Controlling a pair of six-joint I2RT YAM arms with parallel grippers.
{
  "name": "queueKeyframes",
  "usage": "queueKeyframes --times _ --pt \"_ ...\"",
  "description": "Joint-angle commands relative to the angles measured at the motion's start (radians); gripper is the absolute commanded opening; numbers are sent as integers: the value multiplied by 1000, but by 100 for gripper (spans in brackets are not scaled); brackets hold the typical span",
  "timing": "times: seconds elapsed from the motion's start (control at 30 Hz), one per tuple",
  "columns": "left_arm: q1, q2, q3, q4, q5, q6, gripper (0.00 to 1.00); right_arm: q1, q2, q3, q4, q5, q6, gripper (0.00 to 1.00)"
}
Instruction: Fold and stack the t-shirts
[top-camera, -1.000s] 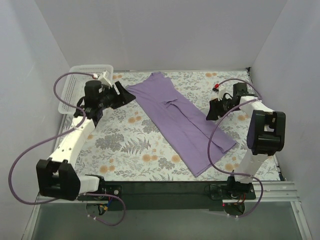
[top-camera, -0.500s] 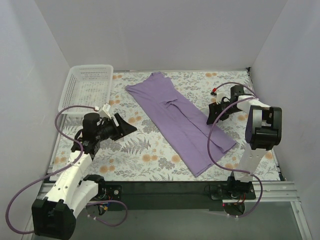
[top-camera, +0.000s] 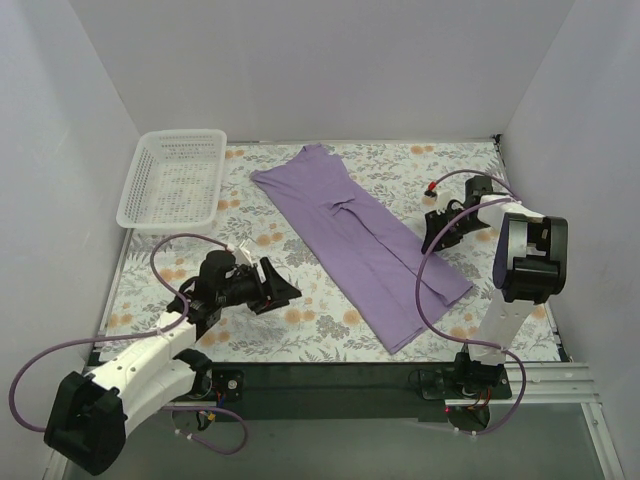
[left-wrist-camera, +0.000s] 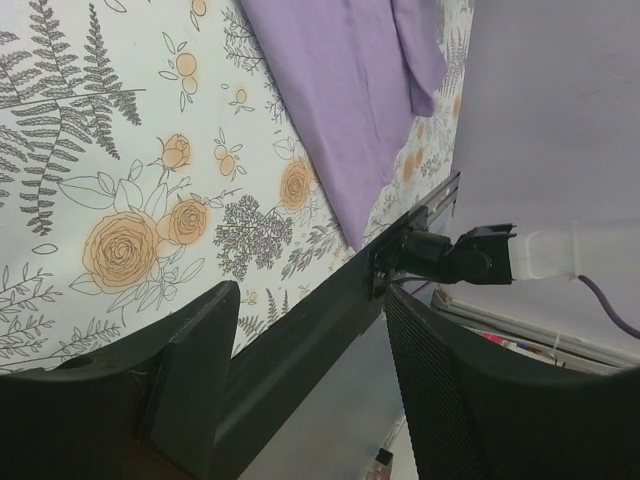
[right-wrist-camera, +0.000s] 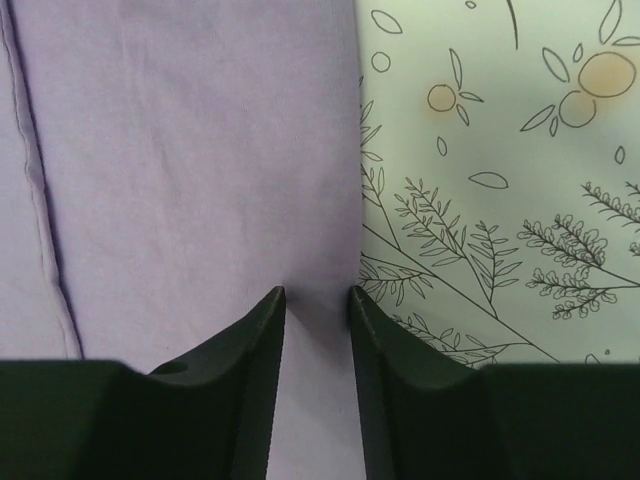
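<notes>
The lavender t-shirt (top-camera: 355, 240) lies flat on the floral table cover as one long strip, running diagonally from the back centre to the front right. My right gripper (top-camera: 432, 243) is down at the strip's right edge, about two thirds of the way along it. In the right wrist view its fingertips (right-wrist-camera: 283, 300) rest on the purple cloth (right-wrist-camera: 190, 150) right at that edge, a narrow gap between them and flat fabric in the gap. My left gripper (top-camera: 282, 290) hangs open and empty over the cover at the near left, apart from the shirt (left-wrist-camera: 340, 80).
A white plastic basket (top-camera: 175, 178) stands at the back left corner. White walls close in the left, back and right sides. The black front rail of the table (left-wrist-camera: 300, 340) and the other arm's base mount (left-wrist-camera: 450, 255) show in the left wrist view.
My left arm has swung from beside the basket back toward the near edge, still open. My right gripper has settled onto the shirt's right edge and its jaws have narrowed.
</notes>
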Motion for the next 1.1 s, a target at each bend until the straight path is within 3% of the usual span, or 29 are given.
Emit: queueKeyframes --times 0.0,0.37,0.7,1.07 --pt "-58 28 -15 88 -73 -72 59 -3 24 -41 -69 38 -7 38" --pt "-207 143 -34 207 -158 -132 59 -6 22 -72 -72 36 -21 27" --pt "-233 170 -38 223 -176 -128 59 -8 12 -115 -78 19 -41 1" --pt "-268 189 -58 261 -191 -149 59 -11 -70 -218 -82 56 -69 1"
